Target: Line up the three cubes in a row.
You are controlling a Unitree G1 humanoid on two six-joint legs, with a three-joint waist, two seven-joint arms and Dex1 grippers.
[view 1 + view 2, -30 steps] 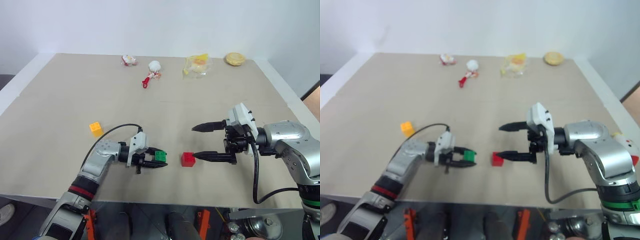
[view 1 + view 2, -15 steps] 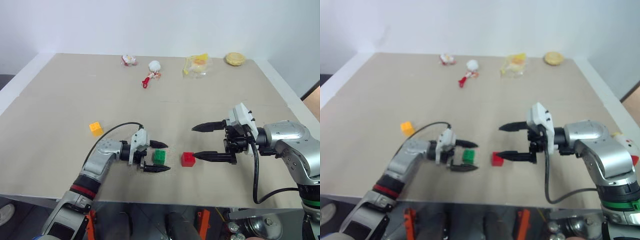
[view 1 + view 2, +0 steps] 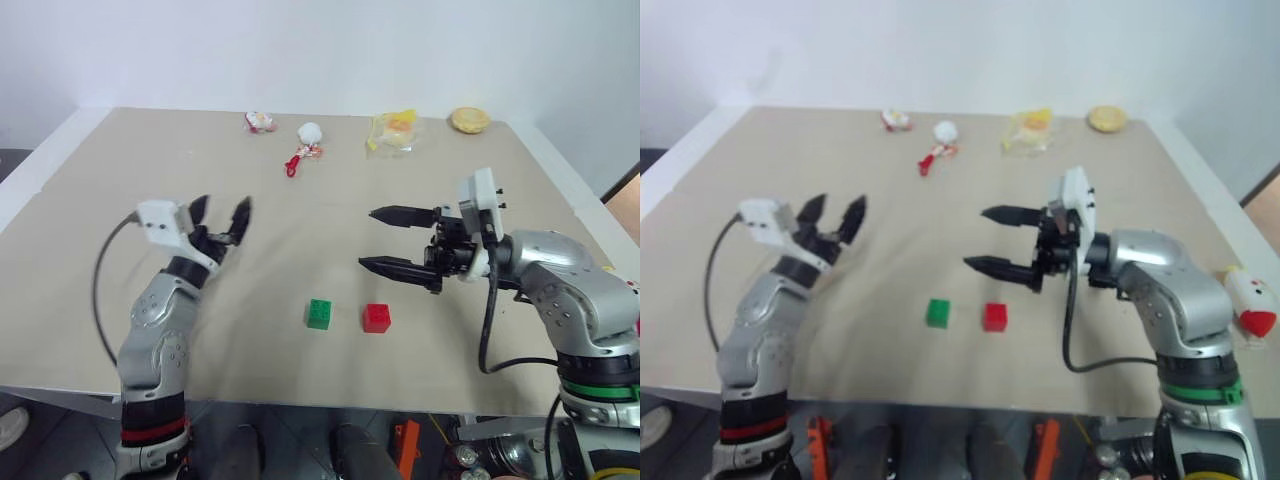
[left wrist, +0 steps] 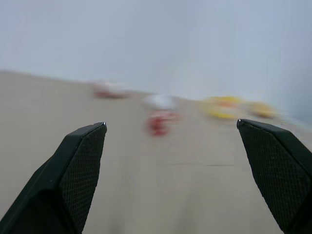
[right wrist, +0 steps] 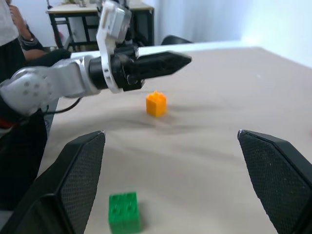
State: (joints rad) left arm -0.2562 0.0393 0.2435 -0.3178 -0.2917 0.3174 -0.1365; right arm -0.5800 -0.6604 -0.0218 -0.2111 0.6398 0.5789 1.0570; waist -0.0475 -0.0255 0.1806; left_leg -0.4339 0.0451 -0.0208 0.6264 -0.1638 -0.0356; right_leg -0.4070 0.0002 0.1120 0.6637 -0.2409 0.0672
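A green cube (image 3: 319,313) and a red cube (image 3: 377,318) are sitting side by side near the bench's (image 3: 120,170) front edge. The orange cube (image 5: 156,104) is waiting apart, toward the left edge, so one placement likely remains. Both the left end effector (image 3: 221,214) and the right end effector (image 3: 382,239) are hovering open and empty.

The left claw (image 3: 222,212) has let go of the green cube (image 3: 320,313) and lifted away leftward, open.

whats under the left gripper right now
The yellow-orange cube; the open left gripper hangs raised and holds nothing. In the right wrist view, the yellow-orange cube sits on the table below it. The head views hide that cube.
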